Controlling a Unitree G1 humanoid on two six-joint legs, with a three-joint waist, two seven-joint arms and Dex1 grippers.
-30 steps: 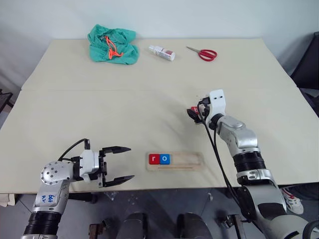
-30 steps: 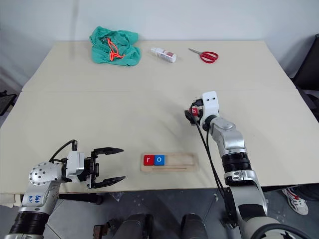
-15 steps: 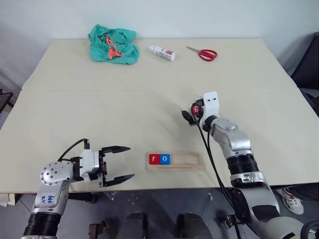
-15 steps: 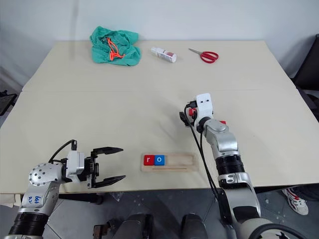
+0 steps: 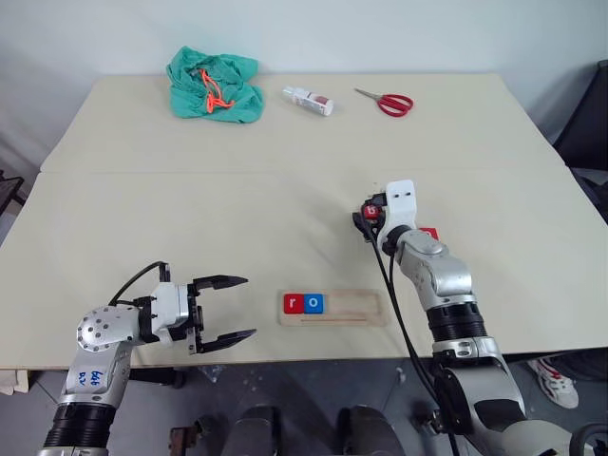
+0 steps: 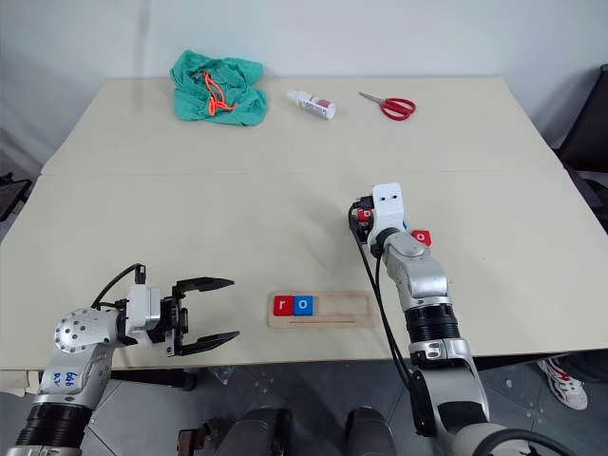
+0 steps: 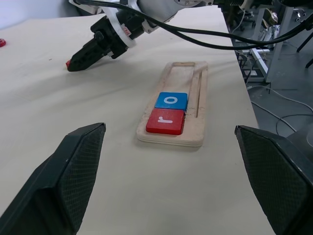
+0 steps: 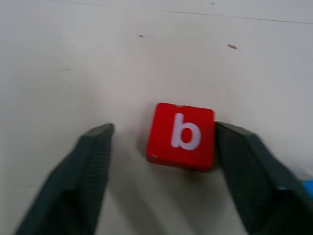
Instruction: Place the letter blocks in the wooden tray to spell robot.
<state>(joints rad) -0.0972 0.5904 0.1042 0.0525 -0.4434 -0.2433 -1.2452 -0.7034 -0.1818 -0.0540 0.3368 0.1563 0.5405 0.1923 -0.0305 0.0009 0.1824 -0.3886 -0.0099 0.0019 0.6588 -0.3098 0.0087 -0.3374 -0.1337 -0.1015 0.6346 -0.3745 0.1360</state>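
Note:
The wooden tray lies near the table's front edge with a red r block and a blue o block side by side at its left end. Farther back and to the right, a red b block lies flat on the table between the fingers of my right gripper. One finger touches its side; the other stands a gap away, so the gripper is open. Another red block lies just right of that arm. My left gripper is open and empty, left of the tray.
A green cloth, a small bottle and red scissors lie along the far edge of the table. A corner of a blue block shows beside the right finger.
My right forearm has swung a little to the left, and its fingers have drawn in around the red b block. The left arm and the tray have stayed put.

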